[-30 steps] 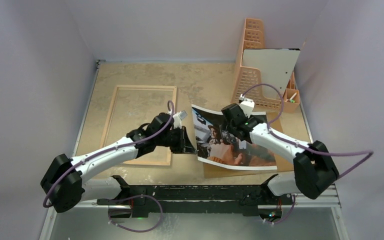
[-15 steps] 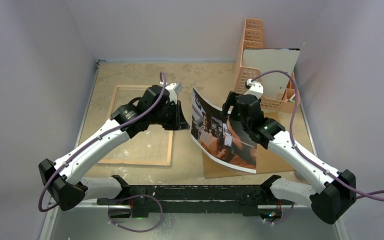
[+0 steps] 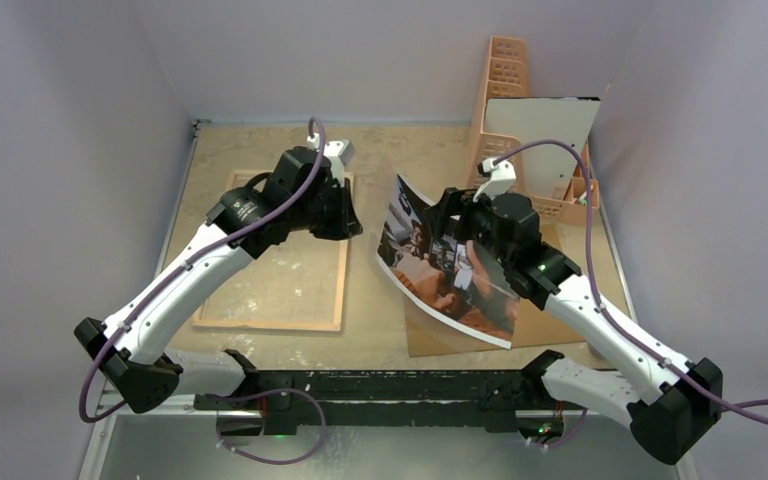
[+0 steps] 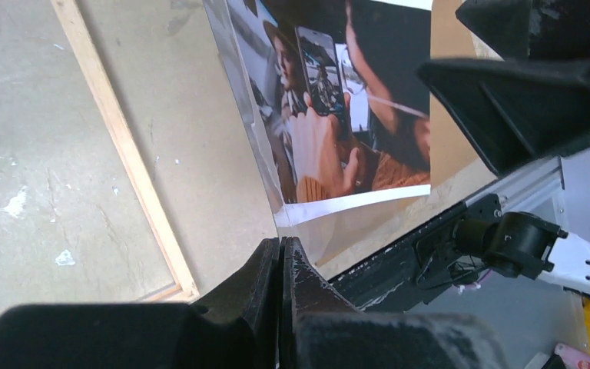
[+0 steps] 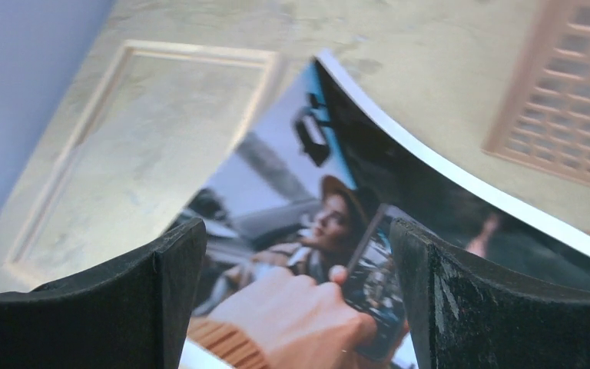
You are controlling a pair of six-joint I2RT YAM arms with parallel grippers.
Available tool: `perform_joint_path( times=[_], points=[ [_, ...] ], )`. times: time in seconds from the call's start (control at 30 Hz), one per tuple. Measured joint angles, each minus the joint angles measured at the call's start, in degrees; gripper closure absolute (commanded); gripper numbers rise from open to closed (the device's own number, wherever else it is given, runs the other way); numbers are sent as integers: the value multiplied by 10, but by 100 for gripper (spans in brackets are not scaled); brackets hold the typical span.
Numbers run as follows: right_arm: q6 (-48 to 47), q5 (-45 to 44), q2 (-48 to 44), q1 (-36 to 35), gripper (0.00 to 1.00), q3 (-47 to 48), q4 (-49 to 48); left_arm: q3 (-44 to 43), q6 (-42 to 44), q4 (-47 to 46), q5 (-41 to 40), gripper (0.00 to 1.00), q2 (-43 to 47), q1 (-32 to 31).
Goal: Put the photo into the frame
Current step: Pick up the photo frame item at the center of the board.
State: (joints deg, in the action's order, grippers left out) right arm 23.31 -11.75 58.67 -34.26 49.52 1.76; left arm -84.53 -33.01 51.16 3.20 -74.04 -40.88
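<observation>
While both arms are reaching out over the bench [image 3: 410,150], job status: not done yet.
frame [image 3: 265,323]: lying flat on L side of bench, wood rim facing up, long sides running near-to-far; bench colour showing through its middle.
photo [image 3: 440,280]: sitting R of frame, apart from it, not inside. Curling up off the bench, w/ L and far part lifting while near-R part is resting on a brown board [image 3: 422,342]. Print side showing: person holding up a phone.
L pincer [image 4: 280,250]: clenched, fingers pressing together, edge of clear film over photo pinched btw them. Hanging above far part of frame's R rim, pointing toward photo. L wrist view is showing photo's near corner just past the tips; touching or not, can't tell.
R pincer [image 5: 296,231]: released, fingers [image 5: 146,300] spreading wide. Hovering over photo's far half, print showing btw them in R wrist view. Whether either finger is touching the paper, can't tell.
brown board: lying flat under photo, near edge and R part sticking out from beneath.
basket [image 3: 505,160]: peach, lattice sides, standing at far R of bench, beyond R pincer.
white panel [image 3: 540,125]: leaning upright in basket, dark strip running along its top edge.
</observation>
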Motion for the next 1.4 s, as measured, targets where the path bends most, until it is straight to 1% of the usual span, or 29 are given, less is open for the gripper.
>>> perform_joint_path(
  times=[0.1,0.17,0.3,0.43,0.6,0.8,0.9,1.1,1.2,1.3,1.4],
  points=[
    [-16,57,-12,-3,9,-9,-40,-11,7,10,-13,100,0,4],
    [-22,73,-13,-20,8,-12,-60,-19,9,17,-22,100,-1,4],
    [-35,53,-7,-120,7,-13,-91,-47,12,40,-41,100,-5,8],
    [-41,11,15,-226,6,-13,-120,-77,12,49,-55,100,-6,11],
    [-44,-66,42,-305,6,-13,-132,-98,12,59,-74,100,-9,13],
    [-43,-182,94,-390,8,-1,-123,-110,9,70,-95,100,-20,15],
    [-35,-253,142,-421,13,31,-100,-117,7,72,-99,100,-27,15],
    [35,-393,242,-453,30,107,3,-132,6,79,-109,100,-31,17],
    [72,-452,283,-466,40,134,61,-139,6,82,-112,100,-31,19],
    [135,-506,327,-481,48,172,145,-147,5,85,-115,100,-32,20],
    [231,-551,372,-492,54,222,254,-153,1,88,-118,100,-32,21]
  ],
)
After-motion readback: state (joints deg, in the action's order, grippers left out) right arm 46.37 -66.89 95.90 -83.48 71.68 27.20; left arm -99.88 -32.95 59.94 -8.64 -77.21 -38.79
